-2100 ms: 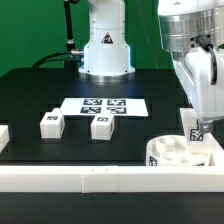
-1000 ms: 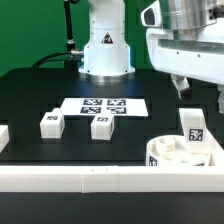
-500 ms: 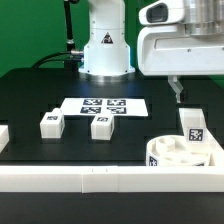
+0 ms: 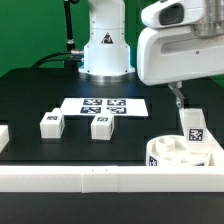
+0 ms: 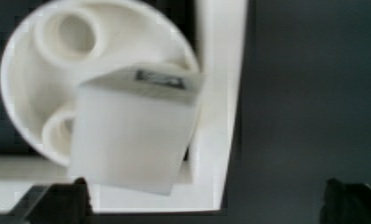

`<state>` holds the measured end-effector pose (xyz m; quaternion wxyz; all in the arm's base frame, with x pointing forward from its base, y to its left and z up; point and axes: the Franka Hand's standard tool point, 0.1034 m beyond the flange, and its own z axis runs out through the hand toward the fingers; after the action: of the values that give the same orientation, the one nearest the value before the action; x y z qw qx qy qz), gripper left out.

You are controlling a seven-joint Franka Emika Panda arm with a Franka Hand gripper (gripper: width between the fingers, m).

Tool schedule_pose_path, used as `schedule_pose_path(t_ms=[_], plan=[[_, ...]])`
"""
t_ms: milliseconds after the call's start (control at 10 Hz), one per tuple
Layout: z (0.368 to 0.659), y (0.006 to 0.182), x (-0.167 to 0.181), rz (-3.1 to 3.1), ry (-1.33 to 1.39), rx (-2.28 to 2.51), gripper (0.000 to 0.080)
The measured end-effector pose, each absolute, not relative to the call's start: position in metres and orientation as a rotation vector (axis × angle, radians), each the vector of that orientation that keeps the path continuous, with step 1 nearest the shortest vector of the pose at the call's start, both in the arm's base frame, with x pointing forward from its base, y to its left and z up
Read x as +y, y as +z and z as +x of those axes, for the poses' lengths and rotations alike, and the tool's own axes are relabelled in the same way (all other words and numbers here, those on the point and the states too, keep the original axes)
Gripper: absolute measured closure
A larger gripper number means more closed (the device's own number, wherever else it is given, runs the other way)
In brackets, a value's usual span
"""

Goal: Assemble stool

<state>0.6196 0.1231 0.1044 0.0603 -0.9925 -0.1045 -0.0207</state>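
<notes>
The round white seat lies at the exterior view's right front corner, against the white rail. One tagged white leg stands upright in it. Two more tagged legs lie loose on the black table at the exterior view's left. My gripper hangs open and empty above the seat, clear of the standing leg. In the wrist view the seat and the leg lie below, and my gripper holds nothing between its dark fingertips.
The marker board lies flat at the table's middle, behind the loose legs. A white border rail runs along the front edge. The arm's white base stands at the back.
My gripper has let go of the leg standing in the seat, opened, and risen above it. The leg stays upright in the seat.
</notes>
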Motion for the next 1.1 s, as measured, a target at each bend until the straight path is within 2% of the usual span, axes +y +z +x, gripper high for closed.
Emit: schedule_pose_path(t_ms=[1100], plan=[[0.619,0.093,0.114,-2.456,-0.071,-1.935,0.0151]])
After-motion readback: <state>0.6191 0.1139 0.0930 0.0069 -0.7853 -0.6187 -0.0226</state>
